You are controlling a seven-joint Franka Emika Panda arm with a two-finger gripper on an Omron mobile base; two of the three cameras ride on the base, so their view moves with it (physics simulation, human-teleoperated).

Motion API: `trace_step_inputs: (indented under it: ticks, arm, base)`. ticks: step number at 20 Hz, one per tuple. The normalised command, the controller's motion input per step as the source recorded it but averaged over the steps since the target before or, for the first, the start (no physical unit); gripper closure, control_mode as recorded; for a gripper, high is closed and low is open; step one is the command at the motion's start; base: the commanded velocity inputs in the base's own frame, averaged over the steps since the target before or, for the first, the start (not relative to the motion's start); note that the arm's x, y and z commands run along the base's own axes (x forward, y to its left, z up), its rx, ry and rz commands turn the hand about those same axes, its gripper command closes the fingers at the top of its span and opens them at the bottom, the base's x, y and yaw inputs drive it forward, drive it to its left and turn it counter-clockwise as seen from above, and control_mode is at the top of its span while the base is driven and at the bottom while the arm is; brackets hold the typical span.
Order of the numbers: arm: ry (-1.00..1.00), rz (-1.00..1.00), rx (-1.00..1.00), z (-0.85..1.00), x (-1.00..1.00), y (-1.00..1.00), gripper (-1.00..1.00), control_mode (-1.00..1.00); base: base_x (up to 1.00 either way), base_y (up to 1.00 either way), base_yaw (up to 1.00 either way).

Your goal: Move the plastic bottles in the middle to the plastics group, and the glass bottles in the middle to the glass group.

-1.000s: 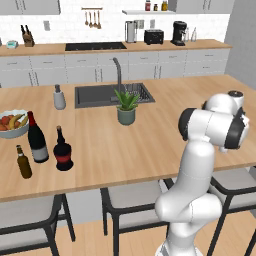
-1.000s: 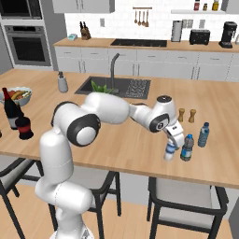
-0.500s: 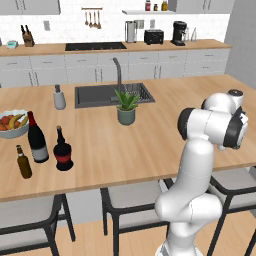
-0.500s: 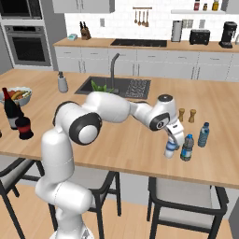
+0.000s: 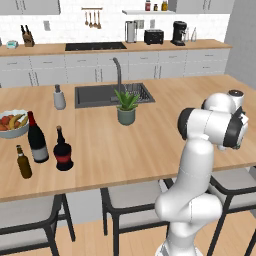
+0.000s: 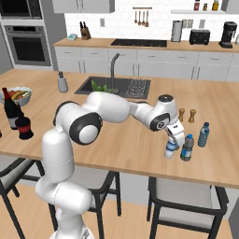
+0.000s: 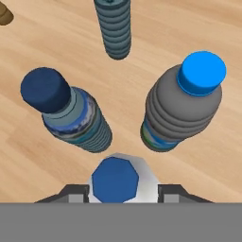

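Note:
My gripper (image 6: 173,140) (image 7: 116,189) is shut on a white-labelled plastic bottle (image 6: 170,150) (image 7: 115,178) with a blue cap, held upright at the counter's right front. Just beyond it stand the blue-labelled bottle of the plastics group (image 7: 66,111), a greyish bottle with a bright blue cap (image 7: 189,104) (image 6: 187,147) and a bluish bottle (image 7: 113,28) (image 6: 203,134). Far left, the squat dark glass bottle with a red label (image 5: 63,150) (image 6: 23,127) stands beside the glass group: a tall wine bottle (image 5: 37,137) (image 6: 10,107) and a brown beer bottle (image 5: 23,162).
Two small shakers (image 6: 186,115) stand behind the plastic bottles. A fruit bowl (image 5: 11,122) sits at the far left. A potted plant (image 5: 126,107) stands in front of the sink (image 5: 112,95), with a soap dispenser (image 5: 59,97) to its left. Stools line the counter's near edge.

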Motion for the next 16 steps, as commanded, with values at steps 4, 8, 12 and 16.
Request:
trace_step_inputs:
  ticks: [4,8,12,16]
  arm:
    - [0.00,0.00,0.00,0.00,0.00,0.00,-1.00,-1.00]
    - [0.00,0.00,0.00,0.00,0.00,0.00,-1.00,-1.00]
    - [0.00,0.00,0.00,0.21,0.00,0.00,-1.00,-1.00]
    - [-0.01,0.00,0.00,0.66,-0.28,0.08,-1.00,-1.00]
  base:
    - [0.00,0.00,0.00]
    - [0.00,0.00,0.00]
    - [0.00,0.00,0.00]
    - [0.00,0.00,0.00]
